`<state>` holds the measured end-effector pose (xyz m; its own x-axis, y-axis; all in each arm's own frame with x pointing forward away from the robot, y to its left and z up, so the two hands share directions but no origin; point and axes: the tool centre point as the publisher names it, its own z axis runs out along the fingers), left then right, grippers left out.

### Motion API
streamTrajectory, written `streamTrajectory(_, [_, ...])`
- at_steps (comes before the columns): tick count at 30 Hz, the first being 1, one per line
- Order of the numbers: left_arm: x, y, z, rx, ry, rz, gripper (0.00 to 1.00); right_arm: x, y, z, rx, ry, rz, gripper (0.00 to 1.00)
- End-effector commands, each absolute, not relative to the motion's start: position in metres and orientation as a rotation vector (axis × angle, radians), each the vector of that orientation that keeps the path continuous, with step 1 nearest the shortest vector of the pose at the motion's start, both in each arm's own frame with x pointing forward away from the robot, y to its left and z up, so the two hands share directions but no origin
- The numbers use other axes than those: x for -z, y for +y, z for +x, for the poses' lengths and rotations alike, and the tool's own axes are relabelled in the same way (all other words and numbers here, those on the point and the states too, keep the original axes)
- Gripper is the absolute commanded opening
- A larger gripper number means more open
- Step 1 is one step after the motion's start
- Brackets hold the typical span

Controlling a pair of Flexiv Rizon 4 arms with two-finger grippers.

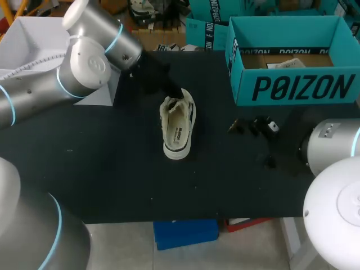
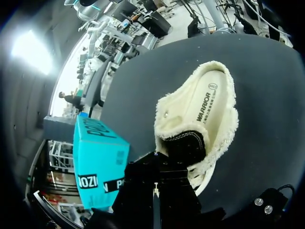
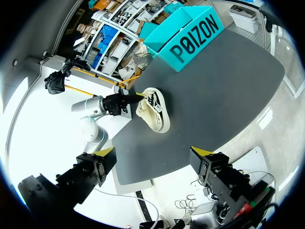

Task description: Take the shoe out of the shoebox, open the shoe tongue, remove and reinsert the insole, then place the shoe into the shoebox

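A cream fleece-lined shoe (image 1: 179, 126) lies on the black table (image 1: 101, 169), insole up. In the left wrist view its printed insole (image 2: 207, 102) shows, and the black tongue (image 2: 187, 145) is folded back at the end nearest my gripper. My left gripper (image 1: 170, 90) (image 2: 162, 157) is at that far end, shut on the tongue. The teal shoebox (image 1: 289, 84) (image 3: 190, 33) stands open at the back right. My right gripper (image 3: 153, 151) hangs open high over the table's near right, well away from the shoe (image 3: 153, 109), with nothing between its fingers.
Crumpled paper (image 1: 287, 63) lies inside the shoebox. An open white box (image 1: 101, 93) sits under my left arm at the table's back left. Bare table lies in front of the shoe and between the shoe and the box.
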<state>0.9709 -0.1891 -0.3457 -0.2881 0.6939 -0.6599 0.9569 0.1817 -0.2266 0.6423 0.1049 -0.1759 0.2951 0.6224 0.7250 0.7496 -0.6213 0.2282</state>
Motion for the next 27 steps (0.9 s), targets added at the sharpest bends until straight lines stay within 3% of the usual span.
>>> streamTrajectory(1, [0.35,-0.182,0.962,0.87,2.054,1.543,0.0,0.17,0.093,0.619,1.274,-1.132,-2.458,1.0])
streamTrajectory(15, [0.375,-0.162,0.928,0.894,2.123,1.531,0.0,0.17,0.093,0.619,1.274,-1.132,-2.458,1.0])
streamTrajectory(27, [0.333,-0.165,0.947,0.851,2.056,1.513,0.0,0.17,0.093,0.619,1.274,-1.132,-2.458,1.0])
